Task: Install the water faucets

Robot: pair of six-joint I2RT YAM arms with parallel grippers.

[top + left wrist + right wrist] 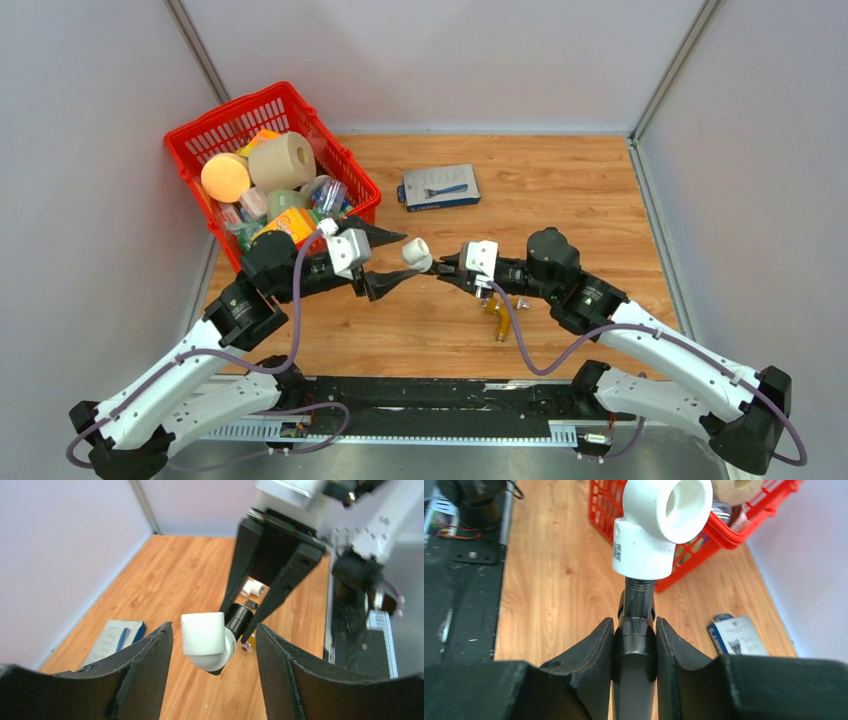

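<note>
My right gripper (450, 268) (635, 622) is shut on the dark grey faucet tube (636, 652) and holds it above the table, pointing left. A white plastic elbow fitting (659, 525) (416, 254) sits on the tube's threaded end. My left gripper (408, 258) (214, 626) is open, with one finger on each side of the white elbow (202, 640) and a gap on both sides. The tube's dark end (239, 617) shows behind the elbow in the left wrist view. The rest of the faucet is hidden behind my right gripper.
A red basket (200, 130) full of household items stands at the back left, just behind my left gripper. A blue box (440, 187) lies at the back middle. A small brass-yellow part (497, 318) lies under my right arm. Small white fittings (254, 586) lie on the wood.
</note>
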